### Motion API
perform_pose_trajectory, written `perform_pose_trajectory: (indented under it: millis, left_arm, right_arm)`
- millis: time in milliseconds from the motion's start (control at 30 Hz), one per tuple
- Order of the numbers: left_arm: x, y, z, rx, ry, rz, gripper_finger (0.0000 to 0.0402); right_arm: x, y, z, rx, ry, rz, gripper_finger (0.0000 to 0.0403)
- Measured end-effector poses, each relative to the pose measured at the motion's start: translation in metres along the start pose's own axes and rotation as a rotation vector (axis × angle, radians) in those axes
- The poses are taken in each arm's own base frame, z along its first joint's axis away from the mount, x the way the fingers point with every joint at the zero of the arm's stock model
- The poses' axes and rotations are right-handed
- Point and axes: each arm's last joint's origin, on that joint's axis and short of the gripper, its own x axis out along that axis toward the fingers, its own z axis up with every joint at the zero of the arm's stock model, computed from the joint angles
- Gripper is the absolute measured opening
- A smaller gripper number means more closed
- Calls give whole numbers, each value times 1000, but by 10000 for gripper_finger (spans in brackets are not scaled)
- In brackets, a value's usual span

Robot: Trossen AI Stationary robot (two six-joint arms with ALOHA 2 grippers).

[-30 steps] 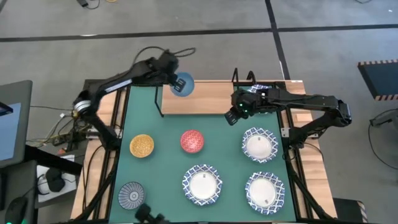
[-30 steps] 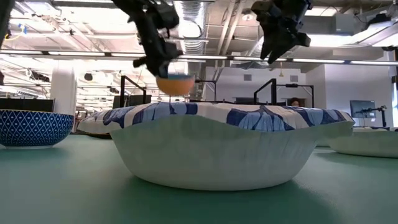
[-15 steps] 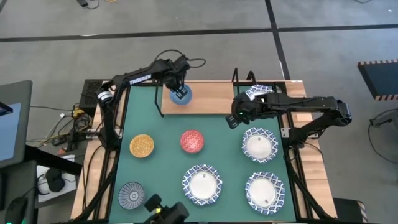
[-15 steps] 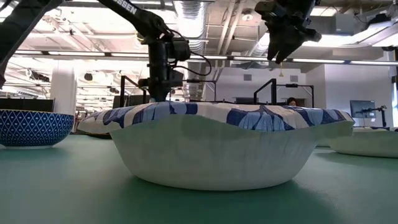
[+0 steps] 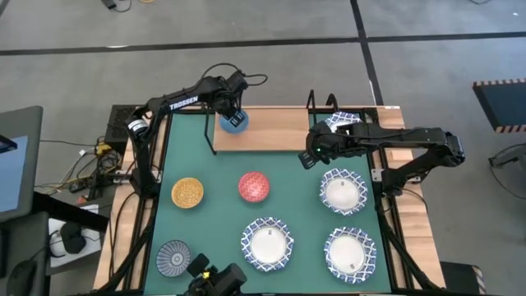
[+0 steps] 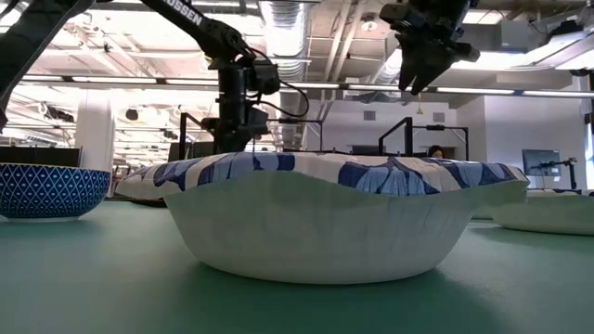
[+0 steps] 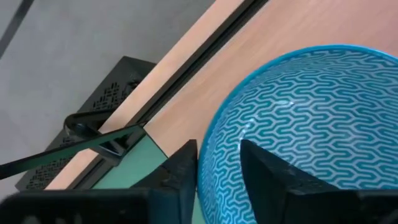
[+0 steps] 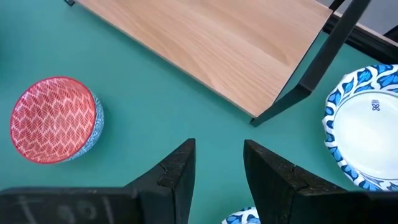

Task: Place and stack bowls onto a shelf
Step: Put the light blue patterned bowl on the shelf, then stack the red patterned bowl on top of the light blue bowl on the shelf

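Item: light-blue bowl (image 5: 235, 122), small, round, glossy, with a teal wave pattern inside, sitting at the left end of the shelf (image 5: 275, 131), a smooth light-wood board on a thin black wire frame. The left gripper (image 5: 233, 111) stands over it, its fingers (image 7: 180, 171) straddling the rim, one inside and one outside, with a sliver of gap showing, so seemingly slackened rather than pinching. Risk: if the arm lifts before the fingers clear the rim, the bowl may be dragged or tipped off the board's near edge; its slick glaze would let it slide easily. The right gripper (image 5: 312, 152) hangs above the mat (image 5: 214, 214) just in front of the shelf, fingers spread and empty; a careless swing could clip the frame post. Remaining on the bench: yellow bowl (image 5: 187, 192), red bowl (image 5: 253, 187) with a fine lattice, striped bowl (image 5: 173, 256), and white bowls (image 5: 266, 244) with scalloped blue rims, one just beyond the shelf's right end.
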Motion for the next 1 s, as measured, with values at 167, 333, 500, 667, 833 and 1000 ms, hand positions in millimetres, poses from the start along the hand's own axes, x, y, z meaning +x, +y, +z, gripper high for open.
perform_pose_trajectory:
  millis: [167, 333, 500, 667, 833, 1000]
  left_arm:
    - [-1, -3, -1, 10, 8, -6, 150]
    - [-13, -4, -2, 18, 10, 1, 175]
    - [-40, 4, -1, -19, -41, 8, 180]
    - [-79, 7, -7, -29, -138, -11, 181]
    - [-126, -4, -24, 5, -261, -84, 181]
    - [-163, -21, -48, 60, -398, -174, 181]
  right_arm:
    - [0, 0, 0, 7, -8, -1, 162]
    - [0, 1, 1, 12, -16, 8, 162]
    - [0, 4, 3, 26, -36, 31, 162]
    - [0, 5, 5, 37, -54, 51, 162]
    - [0, 8, 8, 51, -75, 76, 162]
    - [8, 19, 11, 83, -89, 152, 162]
